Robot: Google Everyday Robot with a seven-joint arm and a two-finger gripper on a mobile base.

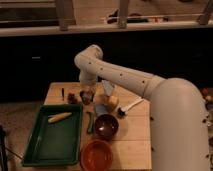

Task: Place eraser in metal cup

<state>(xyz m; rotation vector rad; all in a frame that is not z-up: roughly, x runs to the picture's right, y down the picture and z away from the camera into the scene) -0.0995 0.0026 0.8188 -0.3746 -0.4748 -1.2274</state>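
Gripper (86, 96) hung low over the desk (135, 142) near the far edge, left of centre, arm coming in from the right. Couldn't tell whether it was open, closed or gripping anything; it read as one dark shape.

Eraser: not sure which item it was. Best guess, the small dark lump (72, 98) just beside the gripper on its left, toward the far-left corner. Too small to give a long axis.

Metal cup: prob. the pale grey shape (108, 88) just right of the gripper, also by the far edge, looking tilted. So gripper sat between the two, lump one side, cup the other, all close together. My read: the move would be a short carry left to right along the far edge. Only one arm, so no choice there.

Count, approx.:
- 1 green tray (55, 142), front-left corner, w/ 1 yellow item (59, 117) in it
- 2 bowls: brown bowl (106, 126) mid-desk, orange bowl (96, 155) at front edge
- 1 green stick (90, 122) btw. tray and brown bowl
- 1 yellow block (113, 102) near the cup
- 1 white utensil (131, 106) toward right edge
- 1 thin dark stick (63, 93) near far-left corner
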